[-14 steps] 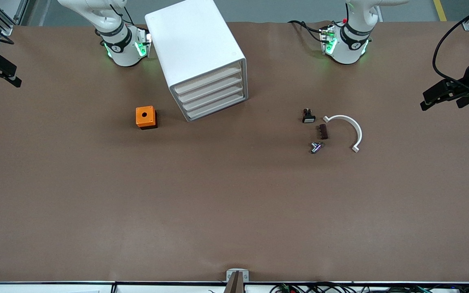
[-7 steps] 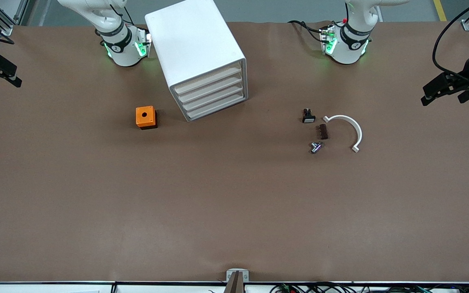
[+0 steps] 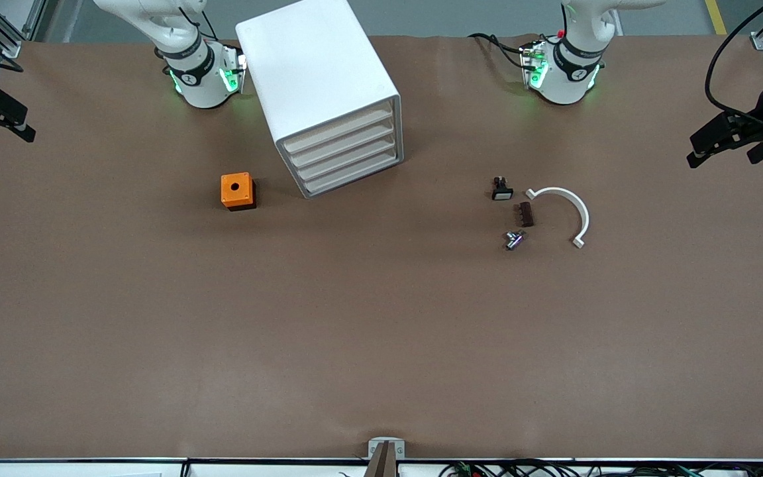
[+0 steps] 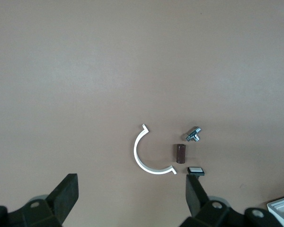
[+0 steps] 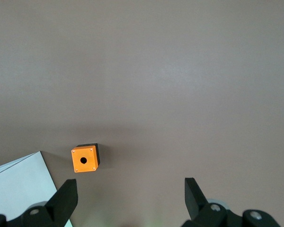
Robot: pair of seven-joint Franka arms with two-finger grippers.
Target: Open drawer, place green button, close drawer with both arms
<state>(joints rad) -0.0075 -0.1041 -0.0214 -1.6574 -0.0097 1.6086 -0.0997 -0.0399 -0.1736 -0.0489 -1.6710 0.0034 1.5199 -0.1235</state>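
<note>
The white cabinet [image 3: 315,73] stands between the two arm bases, and its lowest drawer [image 3: 352,177] is shut like the three above it. The button [image 3: 512,240], small and silvery from here, lies on its side toward the left arm's end, also in the left wrist view [image 4: 194,135]. My left gripper [image 3: 699,151] hangs open over the table's edge at that end, its fingers wide apart and empty [image 4: 131,187]. My right gripper [image 3: 20,126] hangs open over the other end's edge, empty too [image 5: 130,187].
An orange box [image 3: 238,191] with a round hole sits beside the cabinet toward the right arm's end. Close by the button lie a black button with a white cap [image 3: 502,189], a small brown block [image 3: 525,214] and a white half-ring [image 3: 567,209].
My left gripper has drifted a little toward the bases' side at the table's end. The right gripper and everything on the table stay as they were.
</note>
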